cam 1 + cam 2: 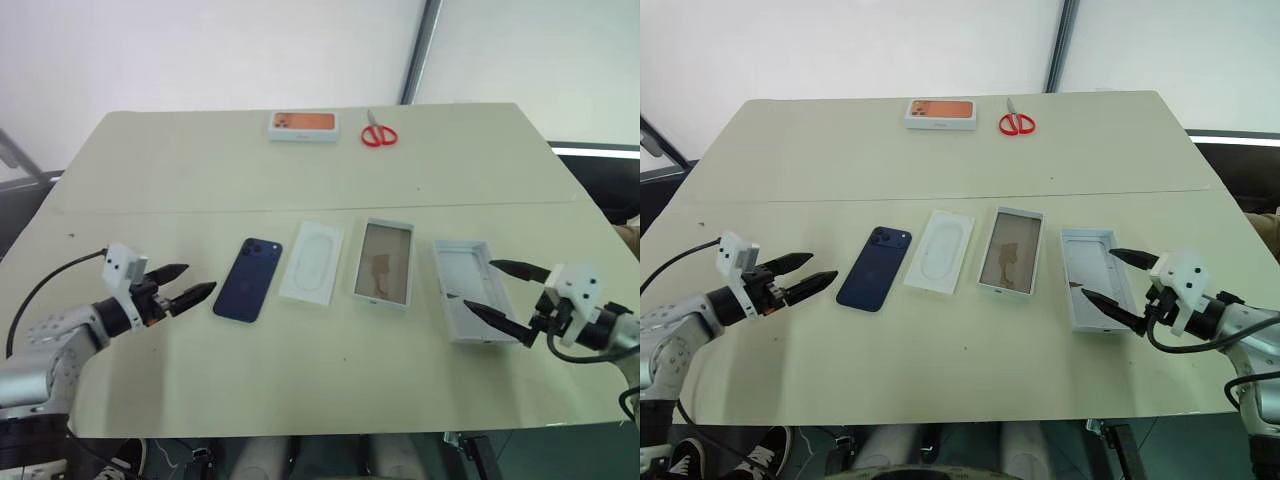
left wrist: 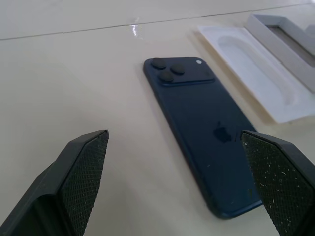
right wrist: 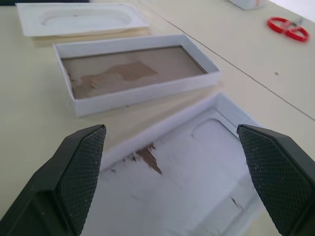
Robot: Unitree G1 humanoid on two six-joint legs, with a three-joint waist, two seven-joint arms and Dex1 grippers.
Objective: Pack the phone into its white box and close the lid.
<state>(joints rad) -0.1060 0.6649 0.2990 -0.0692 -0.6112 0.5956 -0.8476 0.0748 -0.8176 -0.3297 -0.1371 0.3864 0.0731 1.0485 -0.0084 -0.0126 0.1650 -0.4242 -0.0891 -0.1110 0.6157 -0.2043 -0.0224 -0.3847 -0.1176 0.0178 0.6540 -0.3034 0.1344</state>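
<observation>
The navy-blue phone (image 1: 248, 279) lies back-up on the table, camera bump at its far end. My left gripper (image 1: 186, 283) hovers open just to its left, fingers pointing at it; the left wrist view shows the phone (image 2: 202, 128) between the spread fingertips (image 2: 78, 182). The white box (image 1: 384, 262) with the brownish floor sits at centre. To its right lies the lid (image 1: 465, 287), inside up. My right gripper (image 1: 497, 293) is open, its fingers over the lid's right edge. In the right wrist view the lid (image 3: 197, 167) lies close, the box (image 3: 133, 69) beyond.
A flat white insert (image 1: 312, 261) with a rounded recess lies between phone and box. A small orange-topped white box (image 1: 303, 125) and red scissors (image 1: 378, 133) sit at the table's far edge. The table's front edge (image 1: 330, 425) runs a good way nearer me than both grippers.
</observation>
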